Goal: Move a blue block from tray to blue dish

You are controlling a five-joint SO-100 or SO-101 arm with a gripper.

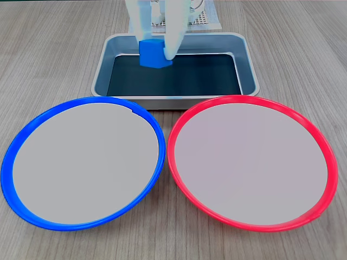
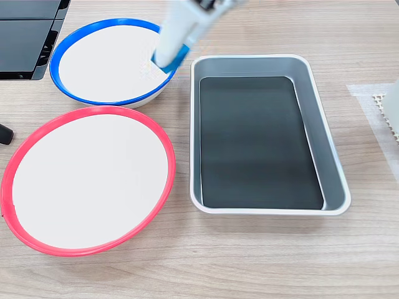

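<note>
I have the blue block (image 1: 154, 54) clamped in my end effector (image 1: 156, 53), lifted clear of the tray (image 1: 246, 59). The blue dish (image 1: 32, 127) lies just ahead. I should carry it over the rim, lower to the pale centre, then release.

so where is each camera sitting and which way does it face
A fixed view: low at the table's front, facing the arm across the blue dish and red dish to the tray; white fingers hold the blue block.
Another fixed view: high up at the side, looking down on the tray with the dishes to its left; the gripper reaches in from the top edge.
Shared: both dishes, tray, gripper and wood table.
</note>
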